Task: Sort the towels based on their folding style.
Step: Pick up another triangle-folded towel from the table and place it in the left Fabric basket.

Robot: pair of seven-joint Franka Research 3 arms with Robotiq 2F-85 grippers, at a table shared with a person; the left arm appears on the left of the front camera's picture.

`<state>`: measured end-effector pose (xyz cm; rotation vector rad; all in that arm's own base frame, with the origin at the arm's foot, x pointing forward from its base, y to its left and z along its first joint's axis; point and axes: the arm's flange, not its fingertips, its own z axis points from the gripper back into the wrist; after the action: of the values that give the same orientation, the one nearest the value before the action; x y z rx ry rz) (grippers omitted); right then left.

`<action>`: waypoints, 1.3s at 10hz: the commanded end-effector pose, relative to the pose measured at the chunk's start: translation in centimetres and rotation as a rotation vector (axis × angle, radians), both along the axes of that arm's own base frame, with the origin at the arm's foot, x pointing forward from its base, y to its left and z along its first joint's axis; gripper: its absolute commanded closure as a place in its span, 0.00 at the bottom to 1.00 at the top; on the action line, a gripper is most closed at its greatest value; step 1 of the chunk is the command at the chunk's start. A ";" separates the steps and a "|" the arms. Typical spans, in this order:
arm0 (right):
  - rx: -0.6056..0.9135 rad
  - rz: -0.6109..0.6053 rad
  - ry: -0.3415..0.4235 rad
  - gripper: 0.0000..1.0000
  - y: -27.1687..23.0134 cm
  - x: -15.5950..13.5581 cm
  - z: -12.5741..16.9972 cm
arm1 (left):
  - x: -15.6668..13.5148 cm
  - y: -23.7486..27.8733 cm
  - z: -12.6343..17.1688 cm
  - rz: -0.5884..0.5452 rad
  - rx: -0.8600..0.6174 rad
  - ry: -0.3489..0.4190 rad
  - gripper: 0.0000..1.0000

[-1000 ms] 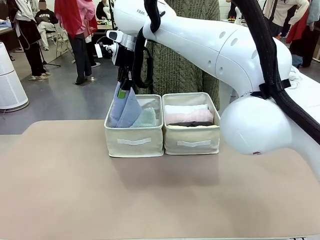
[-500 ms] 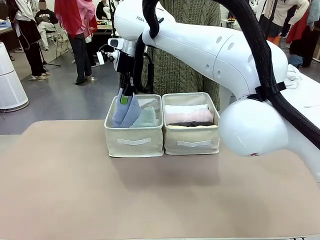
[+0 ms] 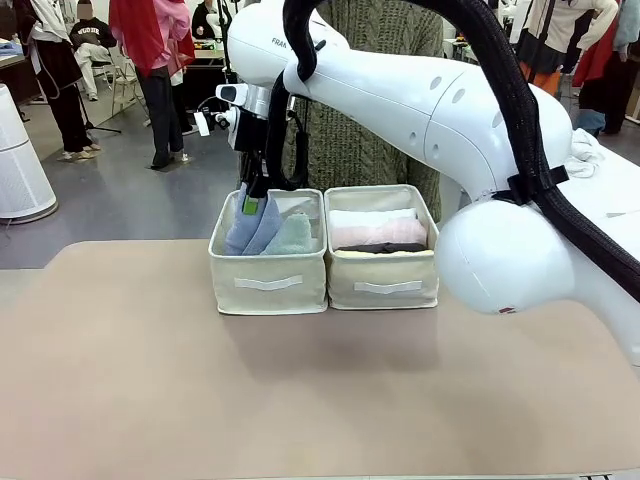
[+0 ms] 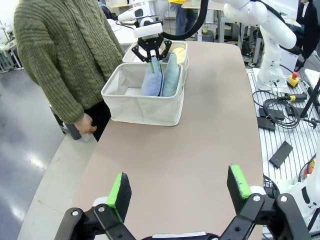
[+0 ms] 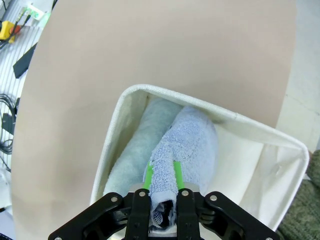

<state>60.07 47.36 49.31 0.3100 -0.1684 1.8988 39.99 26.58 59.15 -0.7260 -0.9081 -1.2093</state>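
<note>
While its nubby terry point is being pinched between green pads, the periwinkle blue cone towel is standing in the left cream fabric bin, just left of centre in the front view, leaning against the pale teal cone. The right gripper is clamping that tip tightly from above. Beside it, the right bin is holding stacked log-like rolls: white, pink, dark grey, yellow. Low in its own wrist view, the left gripper is hanging spread wide and empty over the smooth beige tabletop. A person in an olive cable-knit sweater is standing at the far edge, on a grey floor.
</note>
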 end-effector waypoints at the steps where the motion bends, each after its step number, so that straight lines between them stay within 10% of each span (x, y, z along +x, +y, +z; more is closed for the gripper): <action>1: -0.008 -0.003 0.017 0.85 2.6 3.6 1.3 | -0.2 -0.1 0.2 0.014 -0.011 0.010 0.00; 13: 0.020 -0.008 0.021 0.85 2.7 4.8 -1.0 | -0.2 -0.1 0.2 0.014 -0.011 0.010 0.00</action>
<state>61.03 47.25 47.22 0.3228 -0.1650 1.8826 39.99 26.58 59.15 -0.7260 -0.9081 -1.2093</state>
